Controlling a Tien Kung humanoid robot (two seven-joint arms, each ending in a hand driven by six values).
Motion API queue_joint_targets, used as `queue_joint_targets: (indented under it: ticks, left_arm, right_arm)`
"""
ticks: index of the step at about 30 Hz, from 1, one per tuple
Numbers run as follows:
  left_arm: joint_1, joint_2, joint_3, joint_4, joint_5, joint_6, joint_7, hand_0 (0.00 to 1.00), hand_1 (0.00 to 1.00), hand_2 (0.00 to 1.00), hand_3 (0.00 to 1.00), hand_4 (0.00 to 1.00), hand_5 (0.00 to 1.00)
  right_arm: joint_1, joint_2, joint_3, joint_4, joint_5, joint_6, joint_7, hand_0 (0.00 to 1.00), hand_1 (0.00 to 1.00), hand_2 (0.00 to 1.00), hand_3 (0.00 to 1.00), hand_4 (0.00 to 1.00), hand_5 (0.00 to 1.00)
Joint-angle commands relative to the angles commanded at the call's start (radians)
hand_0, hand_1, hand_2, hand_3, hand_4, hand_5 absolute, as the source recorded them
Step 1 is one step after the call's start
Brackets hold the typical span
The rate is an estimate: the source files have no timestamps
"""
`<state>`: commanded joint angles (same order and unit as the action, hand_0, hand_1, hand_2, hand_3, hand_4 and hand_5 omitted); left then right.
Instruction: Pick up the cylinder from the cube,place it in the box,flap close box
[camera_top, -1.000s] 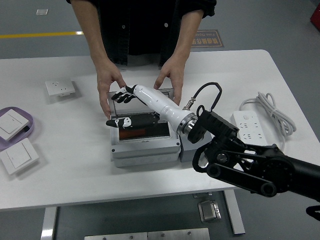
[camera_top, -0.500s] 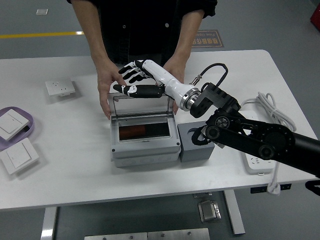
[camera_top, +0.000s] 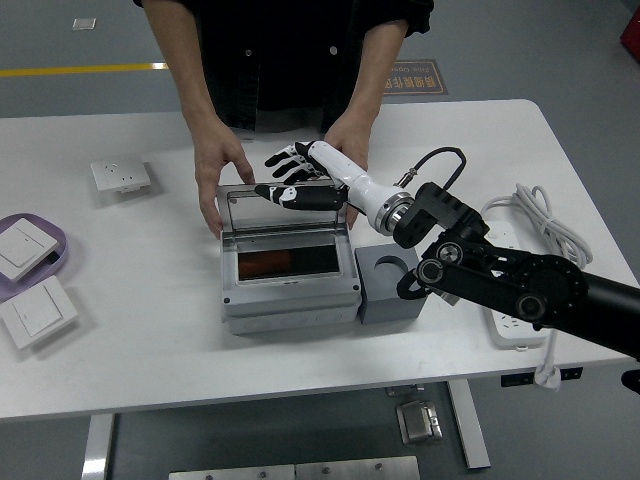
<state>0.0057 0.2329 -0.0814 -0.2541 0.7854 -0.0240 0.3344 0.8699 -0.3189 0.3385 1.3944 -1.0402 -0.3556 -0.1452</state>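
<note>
The cylinder (camera_top: 268, 264) lies inside the grey box (camera_top: 290, 292), reddish and likely light and rigid. The cube (camera_top: 392, 283) socket is empty. The right hand (camera_top: 295, 180), fingers spread and holding nothing, hovers over the raised lid (camera_top: 283, 207), a stiff flap best pushed at its top edge.

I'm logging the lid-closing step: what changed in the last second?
The right hand moved back from over the box to the top edge of the raised lid, fingers spread. The person's hands kept steadying the box; cube unmoved.
</note>
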Motion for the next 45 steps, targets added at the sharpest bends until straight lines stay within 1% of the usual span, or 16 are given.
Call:
queue_joint_targets:
  ticks: [1,5,6,7,11,12,16,21,24,25,27,30,34,37,41,45]
  left_arm:
    - [0.000,0.000,0.002,-0.001,-0.002,0.000,0.000,0.638,0.624,0.543,0.617,0.691,0.330]
    - [0.001,-0.002,0.008,-0.002,-0.011,0.001,-0.001,0.638,0.624,0.543,0.617,0.691,0.330]
    - [0.002,-0.002,0.009,-0.002,-0.011,0.002,-0.002,0.638,0.623,0.544,0.617,0.691,0.331]
    - [0.002,-0.002,0.010,-0.002,-0.014,0.002,-0.002,0.638,0.623,0.544,0.617,0.691,0.331]
    - [0.004,-0.001,0.013,-0.001,-0.018,0.004,-0.003,0.638,0.623,0.544,0.617,0.691,0.331]
    - [0.004,-0.001,0.013,-0.001,-0.019,0.004,-0.003,0.638,0.623,0.544,0.617,0.690,0.328]
    - [0.005,-0.002,0.015,-0.001,-0.022,0.004,-0.003,0.638,0.623,0.544,0.617,0.690,0.328]
    - [0.007,-0.002,0.020,-0.001,-0.030,0.006,-0.006,0.638,0.623,0.544,0.617,0.690,0.328]
    - [0.008,-0.002,0.021,-0.001,-0.032,0.006,-0.006,0.638,0.623,0.544,0.617,0.690,0.328]
    - [0.009,-0.002,0.020,-0.001,-0.031,0.006,-0.005,0.638,0.623,0.543,0.617,0.689,0.328]
    - [0.009,-0.002,0.020,-0.001,-0.031,0.006,-0.006,0.638,0.623,0.543,0.617,0.689,0.328]
    - [0.010,-0.002,0.019,0.000,-0.029,0.005,-0.006,0.638,0.623,0.544,0.617,0.689,0.327]
    - [0.014,-0.004,0.018,0.002,-0.030,0.005,-0.005,0.638,0.623,0.544,0.617,0.689,0.327]
    - [0.018,-0.006,0.022,0.004,-0.035,0.006,-0.006,0.638,0.623,0.544,0.617,0.689,0.327]
    - [0.023,-0.008,0.033,0.003,-0.046,0.008,-0.010,0.638,0.623,0.544,0.617,0.689,0.327]
    - [0.023,-0.003,0.052,0.002,-0.063,0.013,-0.019,0.638,0.623,0.543,0.617,0.689,0.328]
  right_arm:
    - [-0.007,-0.006,-0.002,0.015,-0.004,0.000,0.000,0.744,0.633,0.655,0.680,0.820,0.468]
    - [-0.041,-0.036,-0.004,0.091,-0.027,-0.002,-0.003,0.744,0.633,0.655,0.680,0.820,0.468]
    - [-0.045,-0.040,-0.004,0.101,-0.032,-0.003,-0.004,0.698,0.628,0.653,0.675,0.806,0.454]
    - [-0.051,-0.047,-0.004,0.119,-0.040,-0.003,-0.008,0.698,0.628,0.653,0.675,0.806,0.454]
    - [-0.070,-0.069,-0.009,0.182,-0.083,0.001,-0.042,0.698,0.628,0.653,0.675,0.806,0.454]
    - [-0.073,-0.072,-0.012,0.192,-0.095,0.003,-0.051,0.680,0.620,0.652,0.669,0.800,0.450]
    - [-0.085,-0.075,-0.017,0.215,-0.152,0.017,-0.093,0.680,0.620,0.652,0.669,0.800,0.450]
    - [-0.102,-0.081,-0.009,0.231,-0.209,0.049,-0.139,0.673,0.621,0.652,0.670,0.788,0.448]
    - [-0.112,-0.087,0.002,0.238,-0.221,0.054,-0.147,0.673,0.621,0.652,0.670,0.788,0.448]
    - [-0.118,-0.089,0.010,0.240,-0.224,0.053,-0.147,0.672,0.625,0.658,0.665,0.777,0.466]
    - [-0.136,-0.098,0.040,0.240,-0.225,0.045,-0.141,0.672,0.625,0.658,0.665,0.777,0.466]
    - [-0.175,-0.113,0.098,0.239,-0.231,0.019,-0.121,0.675,0.623,0.661,0.672,0.770,0.467]
    - [-0.252,-0.141,0.197,0.242,-0.231,-0.032,-0.059,0.675,0.623,0.661,0.672,0.770,0.467]
    - [-0.323,-0.155,0.294,0.242,-0.207,-0.070,0.003,0.661,0.610,0.652,0.661,0.762,0.466]
    - [-0.418,-0.153,0.422,0.223,-0.132,-0.109,0.093,0.661,0.610,0.652,0.661,0.762,0.466]
    - [-0.504,-0.149,0.538,0.195,-0.055,-0.121,0.178,0.653,0.605,0.643,0.651,0.761,0.468]
